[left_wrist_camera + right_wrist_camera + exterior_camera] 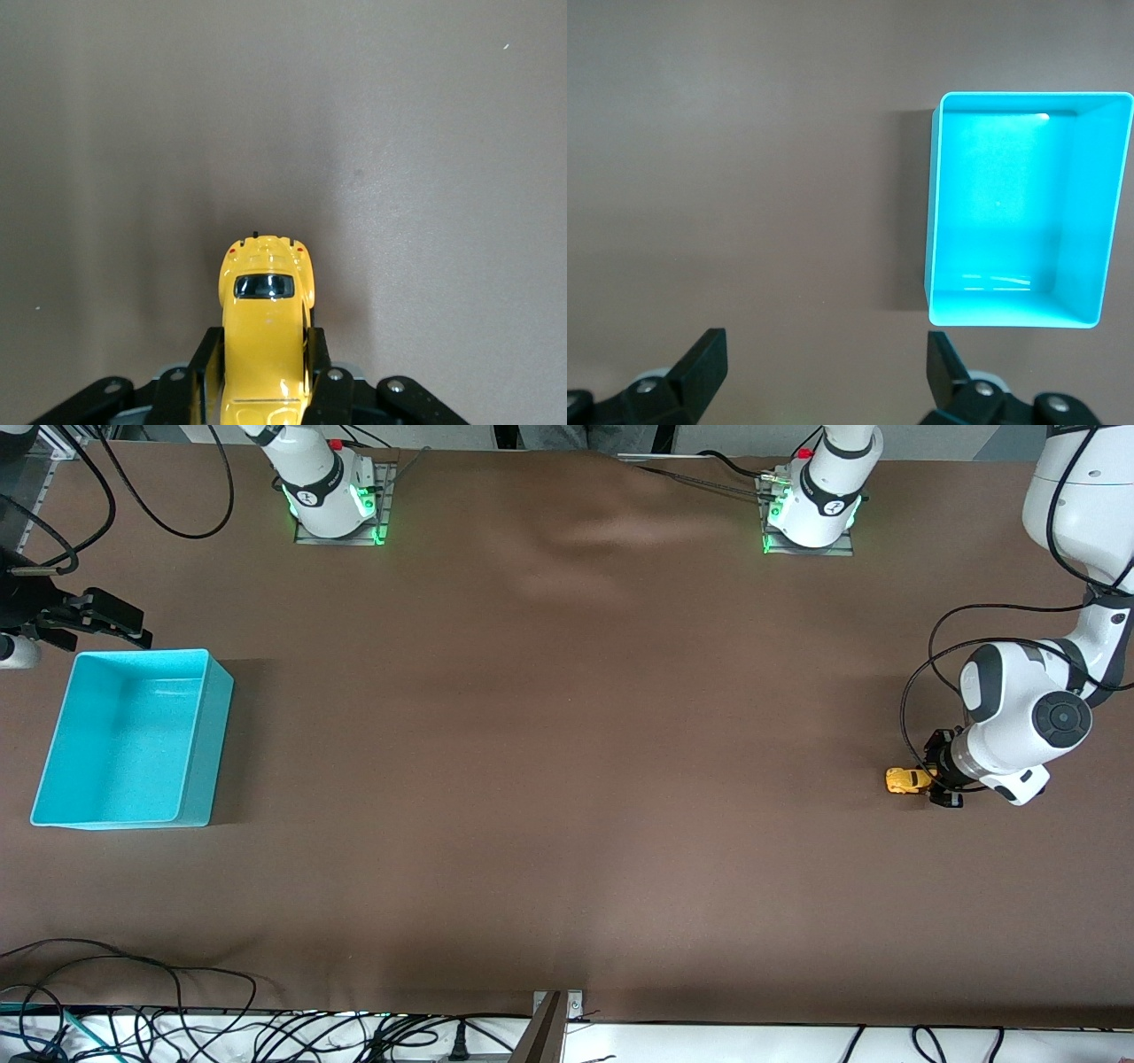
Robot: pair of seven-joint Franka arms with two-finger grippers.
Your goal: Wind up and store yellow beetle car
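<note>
One yellow beetle car is sitting on the brown worktop at the left arm's end, the left gripper clamping its fingers on it. Right gripper, fingers apart, is waiting high up beside one turquoise bin.

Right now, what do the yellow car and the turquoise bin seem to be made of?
The yellow beetle car, held in the shut left gripper, looks like glossy painted metal or hard plastic: its roof shines. The turquoise bin looks like smooth moulded plastic: thin even walls, soft glare on its floor.
</note>
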